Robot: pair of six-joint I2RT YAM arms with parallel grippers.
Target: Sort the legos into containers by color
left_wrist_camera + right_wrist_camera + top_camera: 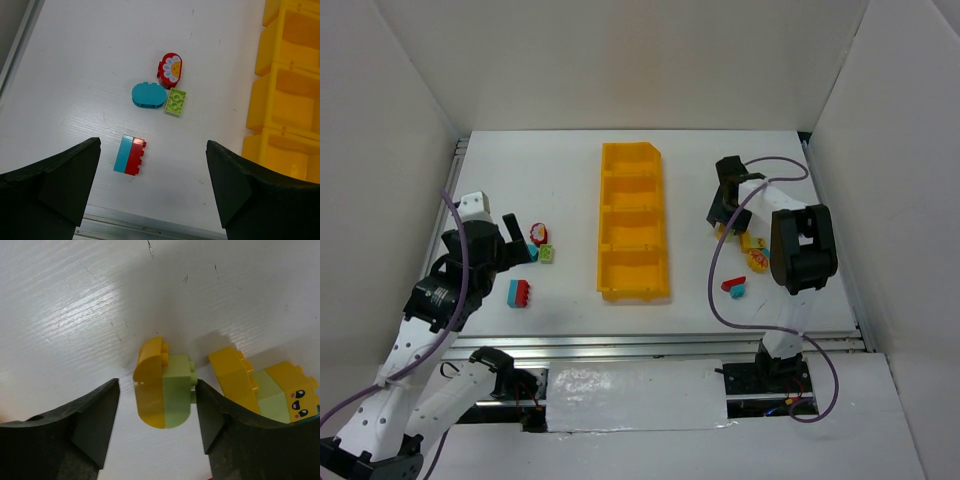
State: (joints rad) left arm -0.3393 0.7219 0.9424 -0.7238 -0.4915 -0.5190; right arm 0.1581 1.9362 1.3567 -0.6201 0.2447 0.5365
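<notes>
Straddling a yellow-and-green lego (162, 390), the right gripper (157, 392) held its fingers (95, 425) partly apart. One touched the green side and the other stood just clear of the yellow, so nothing was clamped. Just outside the touching finger lay a yellow-green cluster (265, 390). The left gripper (153, 144) gaped wide above a teal-and-red lego (129, 154). The step looked like a pick. Next it called for squeezing shut, lifting, and crossing to the bin (604, 220).

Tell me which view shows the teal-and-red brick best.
Left wrist: the teal-and-red brick lies close, both colour halves and side studs clear. Top external shows the brick small and coarse; right wrist misses it.
</notes>
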